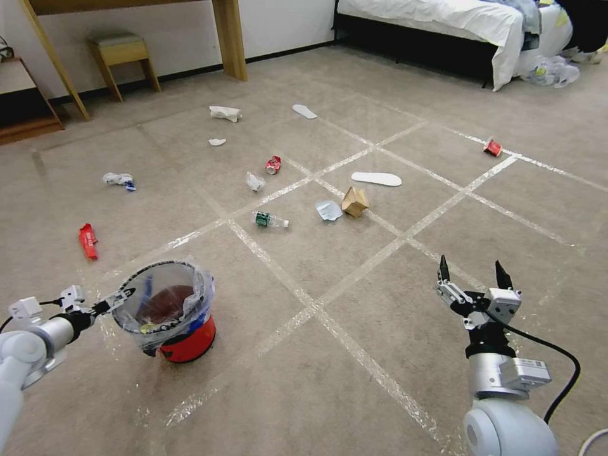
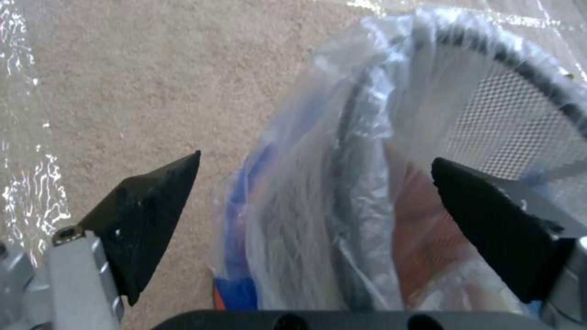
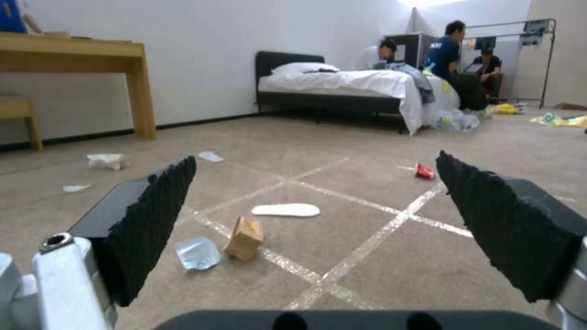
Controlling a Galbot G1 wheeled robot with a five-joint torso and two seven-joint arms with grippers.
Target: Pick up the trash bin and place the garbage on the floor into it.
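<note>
The bin is sitting on the floor near the robot's left side, its clear liner bag bulging over the dark rim and the red base showing below. The left gripper is reaching in from the left at rim height; in the left wrist view its fingers are spread wide, one outside the bin over the carpet and the other inside the liner, so the rim and bag are passing between them without being pinched. The right gripper is hovering released over bare floor on the robot's right, fingertips pointing away from the robot, holding nothing. Garbage is lying scattered farther out: a red wrapper well to the left of the bin, a crumpled wrapper beyond it, a bottle near a tape crossing, a crushed red can with a clear scrap just beside it, a brown paper bag touching a pale blue-white scrap, a white slipper behind them, a second slipper and a tissue farther back, and another red can off to the right on a tape line. A bed is standing at the far right, a stool at the far left wall.
</note>
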